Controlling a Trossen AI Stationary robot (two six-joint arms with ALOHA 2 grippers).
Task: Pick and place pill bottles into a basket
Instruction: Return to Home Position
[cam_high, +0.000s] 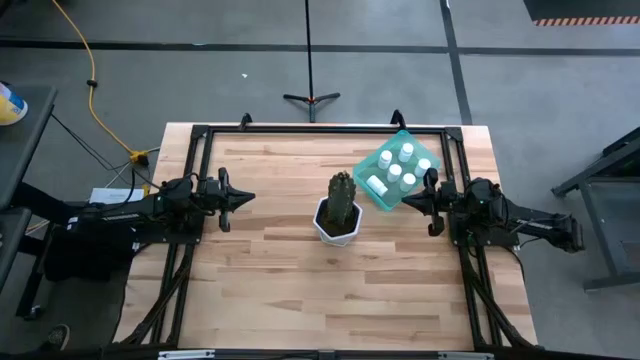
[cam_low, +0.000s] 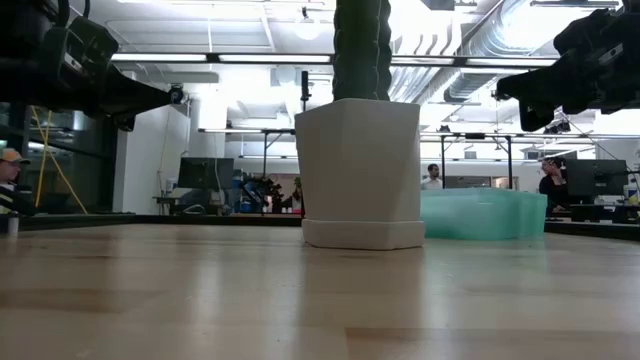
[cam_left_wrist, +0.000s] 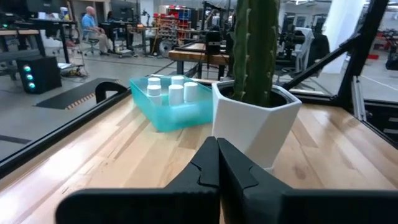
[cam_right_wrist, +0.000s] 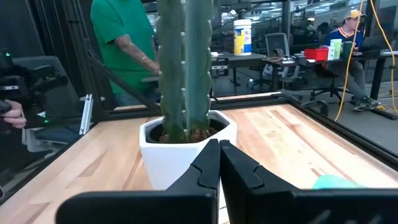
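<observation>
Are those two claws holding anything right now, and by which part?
Nothing. The left gripper and right gripper are both shut and empty; the bottles sit in the basket.

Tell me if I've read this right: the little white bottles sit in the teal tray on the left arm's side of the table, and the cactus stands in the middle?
Not quite. The high view shows the basket on the right arm's side of the table, close to the right gripper. The rest holds: the pill bottles sit in it, and the cactus pot stands in the middle.
</observation>
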